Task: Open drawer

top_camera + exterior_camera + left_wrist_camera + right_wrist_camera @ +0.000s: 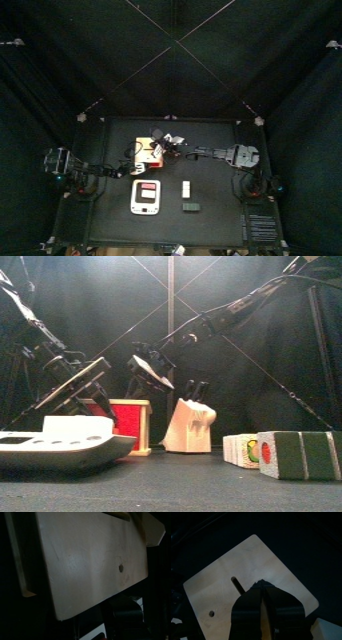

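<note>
both arms meet over the drawer (147, 152) on the bench (214, 225). left pincer (83, 384): spread state cannot be told. right pincer (266, 592): pressed together.

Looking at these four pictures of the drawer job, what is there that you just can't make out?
- Left gripper's jaws: the left wrist view is filled by the drawer's tan panel.
- Right gripper: its dark jaws blend together, so open or shut is unclear.
- Drawer tray: too small in the top view; the white slab partly covers it in front.
</note>
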`<state>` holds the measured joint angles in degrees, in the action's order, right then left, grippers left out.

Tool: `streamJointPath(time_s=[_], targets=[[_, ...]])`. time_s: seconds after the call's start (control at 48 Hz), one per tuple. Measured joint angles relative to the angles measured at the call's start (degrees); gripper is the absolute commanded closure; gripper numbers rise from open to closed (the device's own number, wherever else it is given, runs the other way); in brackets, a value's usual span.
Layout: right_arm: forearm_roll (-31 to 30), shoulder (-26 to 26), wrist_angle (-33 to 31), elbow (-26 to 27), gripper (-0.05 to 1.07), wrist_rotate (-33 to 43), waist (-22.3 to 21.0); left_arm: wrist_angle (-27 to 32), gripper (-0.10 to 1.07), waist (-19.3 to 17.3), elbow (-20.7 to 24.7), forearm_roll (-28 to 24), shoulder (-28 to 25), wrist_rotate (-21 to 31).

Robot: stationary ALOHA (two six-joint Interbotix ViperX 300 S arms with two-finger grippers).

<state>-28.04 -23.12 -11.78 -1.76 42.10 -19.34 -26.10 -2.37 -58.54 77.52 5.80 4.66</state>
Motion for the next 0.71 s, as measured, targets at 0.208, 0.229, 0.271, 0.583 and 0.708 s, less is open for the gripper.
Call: streamJointPath(time_s=[0.208,0.229,0.271,0.583,0.708], targets=[[0.18,0.00,-0.09,0.00,0.65,0.18,0.00,0.35,0.51,-0.62,-1.05,0.00,1.23,-0.09],[0.18,-0.09,0.00,0.00,0.64,0.18,0.00,0.35,0.51,-0.62,-1.14,0.00,1.41,-0.09],[0.18,0.00,-0.09,0.00,0.64,0.00,0.00,0.35,0.51,-0.62,-1.23,0.00,1.58,-0.18],[0.26,-0.18,-0.09,0.00,0.64,0.00,0.09,1.85,0.52,1.41,-1.23,1.49,2.11,-0.18],[0.26,-0.18,-0.09,0.00,0.64,0.00,0.00,2.02,0.52,3.34,-1.41,3.69,2.37,-0.26]])
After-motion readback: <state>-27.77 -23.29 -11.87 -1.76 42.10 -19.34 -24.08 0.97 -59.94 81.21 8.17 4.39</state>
